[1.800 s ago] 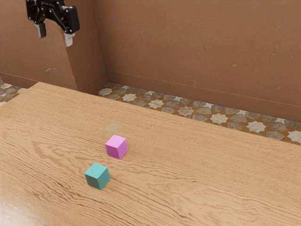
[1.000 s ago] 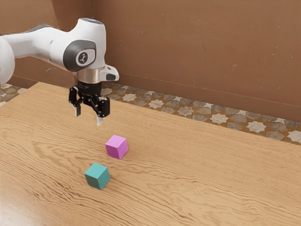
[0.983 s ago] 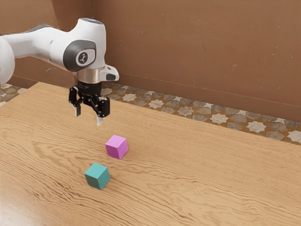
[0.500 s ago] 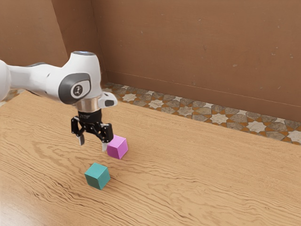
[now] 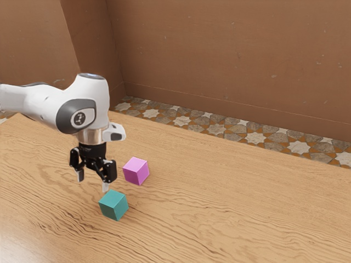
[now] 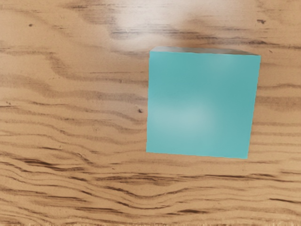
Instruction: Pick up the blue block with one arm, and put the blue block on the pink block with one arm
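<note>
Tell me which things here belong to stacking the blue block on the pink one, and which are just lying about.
For the job:
blue block
pink block
gripper, open, just above the blue block

Just there:
wooden table
tiled floor
brown walls

soft even light, faint shadows, pale glare on the table (image 6: pixel 141 21).

The small teal-blue cube block (image 5: pixel 113 205) is sitting flat on the wooden tabletop (image 5: pixel 236 213), square and upright, with one vertical edge turning toward the exterior camera. The small pink cube block (image 5: pixel 136 170) is lying flat as well, angled much the same, at about one o'clock from the teal-blue one, near it but standing apart.
</note>
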Robot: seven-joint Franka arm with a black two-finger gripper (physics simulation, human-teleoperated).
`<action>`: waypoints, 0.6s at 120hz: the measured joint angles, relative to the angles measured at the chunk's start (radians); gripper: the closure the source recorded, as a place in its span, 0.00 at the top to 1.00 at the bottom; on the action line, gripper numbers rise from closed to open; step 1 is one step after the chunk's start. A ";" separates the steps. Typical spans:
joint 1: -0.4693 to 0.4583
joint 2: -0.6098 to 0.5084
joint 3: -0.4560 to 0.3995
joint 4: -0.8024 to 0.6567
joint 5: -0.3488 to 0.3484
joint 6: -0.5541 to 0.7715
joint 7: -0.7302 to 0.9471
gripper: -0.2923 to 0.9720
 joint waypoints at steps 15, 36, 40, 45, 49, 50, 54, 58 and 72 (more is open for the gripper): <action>-0.004 0.043 0.001 -0.013 -0.007 0.026 0.007 0.77; 0.000 0.140 0.002 0.004 -0.035 0.074 0.012 0.77; -0.006 0.157 0.002 0.012 -0.042 0.082 0.013 0.77; -0.016 0.174 0.001 0.023 -0.050 0.092 0.014 0.77; -0.022 0.184 0.001 0.031 -0.056 0.099 0.015 0.77; -0.024 0.186 0.001 0.033 -0.057 0.101 0.015 0.77; -0.032 0.198 0.001 0.040 -0.066 0.107 0.015 0.77; -0.039 0.209 0.001 0.043 -0.077 0.112 0.016 0.77; -0.042 0.253 0.004 0.048 -0.114 0.134 0.017 0.77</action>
